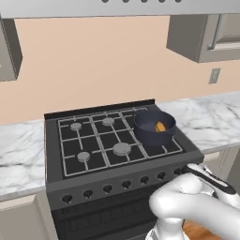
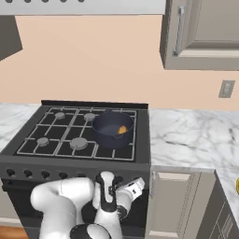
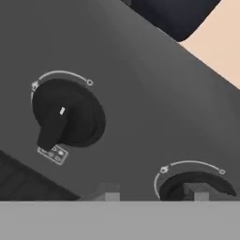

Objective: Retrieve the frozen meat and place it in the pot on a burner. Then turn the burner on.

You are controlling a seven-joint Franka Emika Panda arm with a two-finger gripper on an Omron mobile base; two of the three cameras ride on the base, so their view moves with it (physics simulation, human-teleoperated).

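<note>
The white arm folds low before the stove, its wrist bent toward the front control panel near the right-hand end. The gripper hangs close to that panel, its finger tips set narrowly apart, holding nothing, beside a knob. The frozen meat lies inside the pot on the cooktop's right side.

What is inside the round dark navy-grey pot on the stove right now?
The round dark navy-grey pot holds a small orange-brown lump of meat against its right inner wall. The near wall hides part of the pot's floor.
</note>
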